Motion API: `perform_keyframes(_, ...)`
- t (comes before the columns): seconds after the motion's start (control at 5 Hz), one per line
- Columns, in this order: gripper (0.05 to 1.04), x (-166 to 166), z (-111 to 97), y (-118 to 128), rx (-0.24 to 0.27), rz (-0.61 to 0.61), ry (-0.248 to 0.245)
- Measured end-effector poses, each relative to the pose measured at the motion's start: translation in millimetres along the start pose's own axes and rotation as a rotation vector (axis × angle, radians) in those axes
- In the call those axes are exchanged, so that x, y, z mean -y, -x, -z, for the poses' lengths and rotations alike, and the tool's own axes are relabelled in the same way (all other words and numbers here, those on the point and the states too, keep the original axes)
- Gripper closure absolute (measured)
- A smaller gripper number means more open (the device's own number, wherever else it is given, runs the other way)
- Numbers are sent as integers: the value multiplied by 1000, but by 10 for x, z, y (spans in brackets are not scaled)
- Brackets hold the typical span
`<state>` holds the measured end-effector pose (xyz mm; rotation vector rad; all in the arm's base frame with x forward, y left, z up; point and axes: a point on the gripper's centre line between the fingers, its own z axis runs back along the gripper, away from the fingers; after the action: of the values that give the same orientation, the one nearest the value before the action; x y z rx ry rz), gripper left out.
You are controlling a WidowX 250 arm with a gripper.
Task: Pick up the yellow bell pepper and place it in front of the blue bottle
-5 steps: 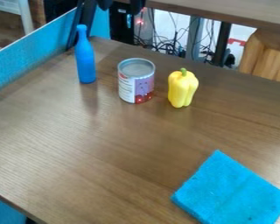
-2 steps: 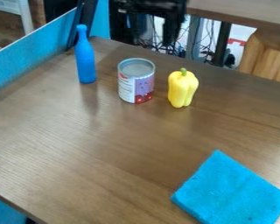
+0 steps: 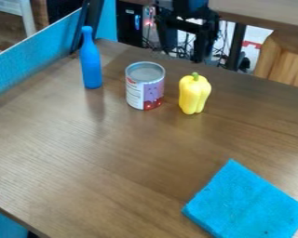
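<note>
Gripper (image 3: pixel 184 56), black, two-fingered: further right and lower than in the earlier frames, its fingers spread with a visible gap and nothing between them. Yellow bell pepper (image 3: pixel 194 95), one: unmoved, standing upright on the table (image 3: pixel 114 153), just in front of the gripper and below it in the view. Tin can (image 3: pixel 145 88), one: unmoved, upright, left of the pepper and apart from it. Blue bottle (image 3: pixel 91 62) and blue cloth (image 3: pixel 245 202): also where they were. Cut off: the arm's upper part at the top edge, the cloth's near end at the bottom. Hard to make out — the fingertips' edges, dark against the clutter (image 3: pixel 222 51) beyond. Materials: smooth, lobed pepper with a green stem; cylindrical metal can, patterned label, ridged rim; slim-necked, matte bottle; flat, angular, soft-looking cloth; wood-grained tabletop, faintly glossy; blue, rough-textured panel (image 3: pixel 36 53) alongside.
</note>
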<state>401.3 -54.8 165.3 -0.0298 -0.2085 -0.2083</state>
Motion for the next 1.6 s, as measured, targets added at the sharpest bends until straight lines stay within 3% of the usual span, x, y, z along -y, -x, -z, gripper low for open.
perform_keyframes(0.4, 77, -15, 324, -146, 35, -8, -3)
perform_keyframes(0.8, 98, 78, 441, -194, 62, 14, -34)
perform_keyframes(1.0, 208, 57, 466, -194, 59, 5, -50)
perform_keyframes(1.4, 775, -10, 549, -160, 61, 0, -93)
perform_keyframes(1.6, 925, -33, 544, -168, 70, 0, -108)
